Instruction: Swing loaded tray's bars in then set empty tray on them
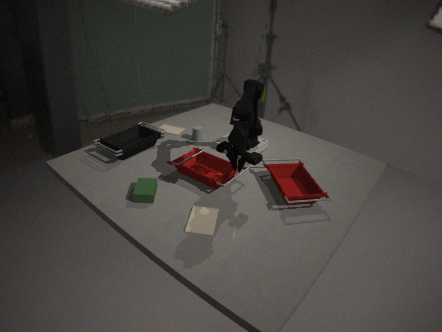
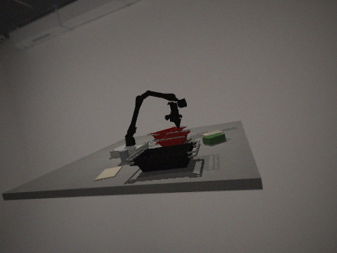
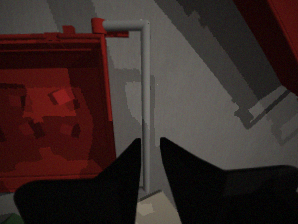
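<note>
Gripper point(image 1: 238, 169) point(image 2: 178, 126) point(image 3: 150, 142): Holds nothing; fingers narrowly parted, with the outward bar showing between the tips in the wrist view. Actual depth around it, hard to tell.
Black tray point(image 1: 131, 145) point(image 2: 164, 158): Sits at far left, apart from the work.
Green block point(image 1: 145, 190) point(image 2: 214, 138): Lies in front of the loaded pair of bars, outside the tray.
Left bar point(image 1: 189, 159): Appears swung in across its end; could flip back out if bumped.
Loaded red tray point(image 1: 202, 177) point(image 2: 173, 142) point(image 3: 107, 85): Stands mid-table, small blocks point(image 3: 63, 96) inside; could skid or twist under a sideways push against a stiff bar.
Right bar point(image 1: 234, 177) point(image 3: 146, 90): Juts outward beyond the end wall, awaiting its swing; could slip free through too shallow a reach or too loose a grip.
Empty red tray point(image 1: 311, 180) point(image 3: 280, 50): Waits at right, bars outward; could later drop inside if lowered with one support missing, or tip if set down off-center.
</note>
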Robot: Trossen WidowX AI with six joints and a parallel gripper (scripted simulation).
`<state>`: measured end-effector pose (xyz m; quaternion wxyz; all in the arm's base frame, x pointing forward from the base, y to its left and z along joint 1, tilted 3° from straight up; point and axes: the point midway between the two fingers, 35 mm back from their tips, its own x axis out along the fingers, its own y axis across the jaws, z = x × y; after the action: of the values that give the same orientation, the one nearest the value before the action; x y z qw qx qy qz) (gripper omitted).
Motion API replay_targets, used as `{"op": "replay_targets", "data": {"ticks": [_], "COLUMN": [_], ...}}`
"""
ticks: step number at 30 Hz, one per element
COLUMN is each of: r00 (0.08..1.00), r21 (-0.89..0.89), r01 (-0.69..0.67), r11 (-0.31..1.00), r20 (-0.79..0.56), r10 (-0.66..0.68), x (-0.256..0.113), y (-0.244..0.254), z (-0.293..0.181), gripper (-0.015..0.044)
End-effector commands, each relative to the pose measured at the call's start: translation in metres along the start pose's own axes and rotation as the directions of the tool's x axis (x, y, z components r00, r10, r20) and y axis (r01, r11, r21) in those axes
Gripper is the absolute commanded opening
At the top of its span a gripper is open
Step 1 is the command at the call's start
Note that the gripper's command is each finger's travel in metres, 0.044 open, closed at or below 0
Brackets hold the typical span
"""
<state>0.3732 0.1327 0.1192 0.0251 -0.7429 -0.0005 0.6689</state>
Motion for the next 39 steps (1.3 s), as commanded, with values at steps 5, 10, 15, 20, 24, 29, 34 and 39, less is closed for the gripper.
{"op": "replay_targets", "data": {"ticks": [5, 10, 15, 20, 24, 29, 34, 39], "r00": [1.0, 1.0, 1.0, 1.0, 1.0, 1.0, 1.0, 1.0], "r21": [-0.007, -0.007, -0.007, -0.007, -0.007, -0.007, -0.008, -0.008], "r01": [-0.009, -0.009, -0.009, -0.009, -0.01, -0.011, -0.012, -0.013], "r11": [1.0, 1.0, 1.0, 1.0, 1.0, 1.0, 1.0, 1.0], "r20": [0.014, 0.014, 0.014, 0.014, 0.014, 0.014, 0.014, 0.014], "r10": [0.009, 0.009, 0.009, 0.009, 0.01, 0.011, 0.012, 0.013], "x": [0.038, 0.051, 0.051, 0.05, 0.032, 0.021, 0.016, 0.017], "y": [0.002, 0.002, 0.002, 0.003, 0.012, 0.022, 0.036, 0.048], "z": [0.003, 0.004, 0.004, 0.004, 0.004, 0.003, 0.003, 0.003], "gripper": [0.0082, 0.0082, 0.0082, 0.0082, 0.0082, 0.0082, 0.0082, 0.0082]}}
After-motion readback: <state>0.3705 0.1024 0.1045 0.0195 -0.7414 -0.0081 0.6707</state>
